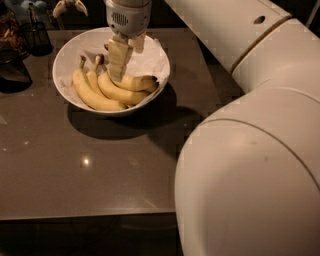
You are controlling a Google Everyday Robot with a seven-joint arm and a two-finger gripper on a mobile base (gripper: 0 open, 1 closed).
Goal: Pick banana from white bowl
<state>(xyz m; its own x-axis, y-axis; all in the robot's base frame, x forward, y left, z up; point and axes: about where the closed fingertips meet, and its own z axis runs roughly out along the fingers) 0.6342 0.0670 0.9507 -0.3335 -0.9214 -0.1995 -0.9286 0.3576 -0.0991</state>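
The white bowl (67, 90), lined with crumpled white paper, stands at the back left of the brown table. Three yellow bananas lie in it side by side. The banana (135, 82) is the right-hand one; its dark knobby stem end (106, 47) peeks out left of the gripper and its dark tip points right. Left of it lie a banana with a smaller brown stem (98, 59) and a longer one with a thin green stem (81, 61). My gripper (120, 75) hangs straight down into the bowl, its tip right at the banana's neck, hiding that part.
A black cup (37, 35) and a dark container (11, 70) stand at the table's left edge. A pale object (70, 6) lies beyond the bowl. My white arm (250, 150) fills the right side. The table's front edge (85, 215) is near.
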